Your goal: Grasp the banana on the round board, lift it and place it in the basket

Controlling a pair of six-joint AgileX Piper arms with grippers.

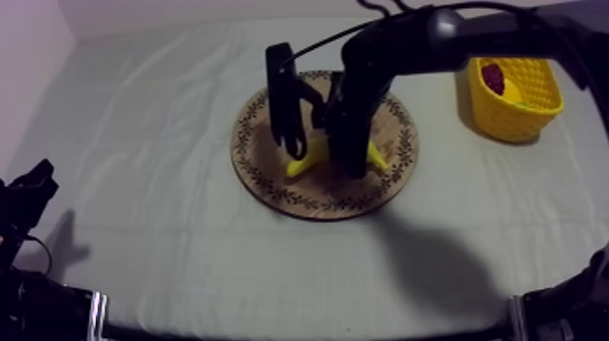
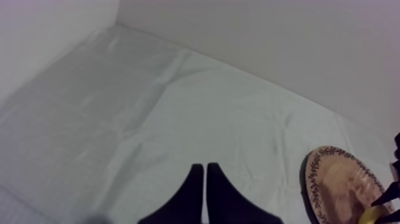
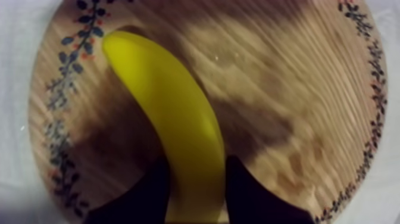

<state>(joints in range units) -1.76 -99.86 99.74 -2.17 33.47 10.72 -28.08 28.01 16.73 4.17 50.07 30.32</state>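
The task is at its grasp stage: the yellow toy banana (image 3: 172, 113) lies on the round wooden board with a patterned rim (image 3: 297, 89), not yet lifted, so the carry to the yellow lattice-walled basket (image 1: 517, 118), well apart at the far right of the table (image 1: 163, 209), is all left to do. The right gripper (image 3: 198, 161) is down over the board, its black fingers either side of the banana near its middle, seemingly pinching it. The left gripper (image 2: 205, 179) rests over bare table, fingers pressed together on nothing
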